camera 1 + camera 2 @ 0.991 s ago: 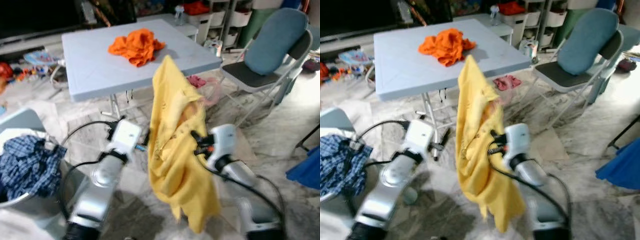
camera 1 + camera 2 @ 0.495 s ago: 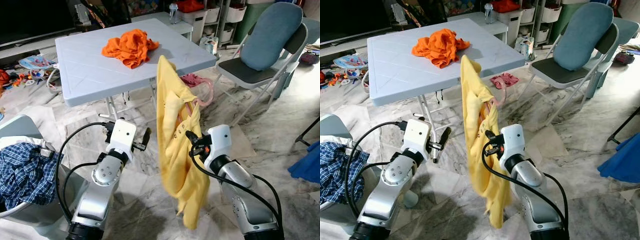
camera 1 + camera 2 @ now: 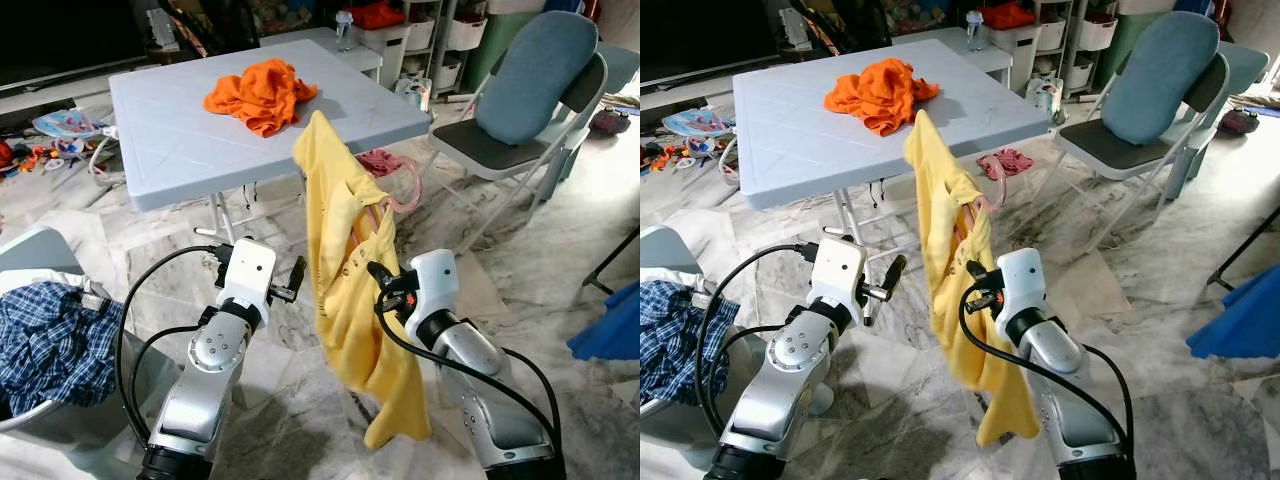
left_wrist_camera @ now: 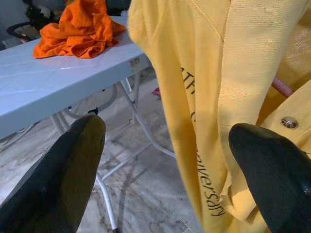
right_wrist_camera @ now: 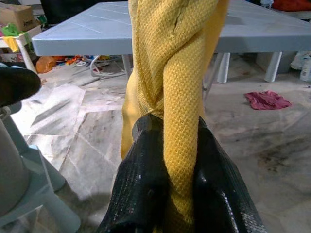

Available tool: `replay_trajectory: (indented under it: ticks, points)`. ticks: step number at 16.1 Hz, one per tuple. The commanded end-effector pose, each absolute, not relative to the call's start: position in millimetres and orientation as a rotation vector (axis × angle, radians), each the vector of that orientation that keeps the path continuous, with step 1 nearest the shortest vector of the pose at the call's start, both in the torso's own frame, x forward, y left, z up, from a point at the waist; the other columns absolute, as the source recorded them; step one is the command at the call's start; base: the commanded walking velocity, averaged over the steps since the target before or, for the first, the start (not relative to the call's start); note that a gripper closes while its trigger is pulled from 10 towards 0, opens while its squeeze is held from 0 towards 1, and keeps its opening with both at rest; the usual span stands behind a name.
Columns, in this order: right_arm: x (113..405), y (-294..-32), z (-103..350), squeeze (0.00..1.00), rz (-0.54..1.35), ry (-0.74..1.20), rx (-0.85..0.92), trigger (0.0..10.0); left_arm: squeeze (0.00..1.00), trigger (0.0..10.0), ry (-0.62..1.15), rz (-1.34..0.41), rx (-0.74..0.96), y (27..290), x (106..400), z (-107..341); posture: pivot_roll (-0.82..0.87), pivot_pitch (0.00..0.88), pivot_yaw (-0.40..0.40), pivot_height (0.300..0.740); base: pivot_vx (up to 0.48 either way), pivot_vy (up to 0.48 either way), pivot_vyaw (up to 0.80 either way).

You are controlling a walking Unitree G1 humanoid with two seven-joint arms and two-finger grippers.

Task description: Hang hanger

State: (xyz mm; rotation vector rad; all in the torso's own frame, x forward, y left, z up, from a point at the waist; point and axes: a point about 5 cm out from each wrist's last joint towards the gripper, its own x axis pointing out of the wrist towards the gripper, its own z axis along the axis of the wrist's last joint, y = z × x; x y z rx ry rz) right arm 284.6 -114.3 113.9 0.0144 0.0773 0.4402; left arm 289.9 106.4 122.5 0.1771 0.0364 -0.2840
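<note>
A yellow shirt (image 3: pixel 345 260) hangs on a pink hanger whose hook (image 3: pixel 405 192) sticks out to the right near the collar. My right gripper (image 3: pixel 380 285) is shut on a bunched fold of the shirt (image 5: pixel 181 97), holding it up in front of me. In the right wrist view both black fingers (image 5: pixel 146 179) pinch the yellow fabric. My left gripper (image 3: pixel 296 274) is open just left of the shirt and apart from it. The left wrist view shows its fingertips (image 4: pixel 73 165) spread wide, with the shirt's printed side and a pink hanger bar (image 4: pixel 282 87) ahead.
A pale blue folding table (image 3: pixel 190 135) stands ahead with an orange cloth (image 3: pixel 262 92) on it. A grey-blue folding chair (image 3: pixel 530 100) is at the right. A basket (image 3: pixel 60 425) with blue plaid clothes sits at my left. A pink cloth (image 3: pixel 378 160) lies under the table's edge.
The view has steadied after a blurred shift. The yellow shirt has swung: its top leans a little left and its lower hem drifts right. Both grippers hold their states.
</note>
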Motion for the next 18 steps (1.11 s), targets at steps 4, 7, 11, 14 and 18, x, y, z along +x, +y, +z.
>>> replay_trajectory:
  ticks: [4, 7, 11, 14, 18]
  points:
    - [286.0, -105.4, 129.3, 0.00, 0.468, -0.005, 0.020, 10.0, 0.00, 10.0, 0.046, -0.277, 0.176, 108.4, 288.8, 121.7, -0.07, 0.000, -0.008, 0.740, 0.284, 0.000, 0.00]
    - [284.1, -102.7, 130.1, 0.00, 0.496, -0.013, 0.006, 10.0, 0.00, 10.0, 0.048, -0.281, 0.174, 106.8, 289.3, 121.9, -0.08, 0.000, -0.005, 0.740, 0.310, 0.000, 0.00]
    - [284.2, -100.2, 129.9, 0.00, 0.498, -0.013, 0.003, 10.0, 0.00, 10.0, 0.048, -0.282, 0.171, 106.1, 289.1, 122.0, -0.07, 0.000, -0.008, 0.740, 0.310, 0.000, 0.00]
    - [284.2, -99.9, 129.7, 0.00, 0.500, -0.013, 0.003, 10.0, 0.00, 10.0, 0.050, -0.282, 0.172, 106.2, 288.6, 121.7, -0.07, 0.000, -0.009, 0.740, 0.310, 0.000, 0.00]
    - [283.2, -99.5, 129.0, 0.00, 0.501, -0.012, 0.001, 10.0, 0.00, 10.0, 0.053, -0.287, 0.175, 105.6, 288.2, 120.9, -0.07, 0.000, -0.006, 0.740, 0.312, 0.000, 0.00]
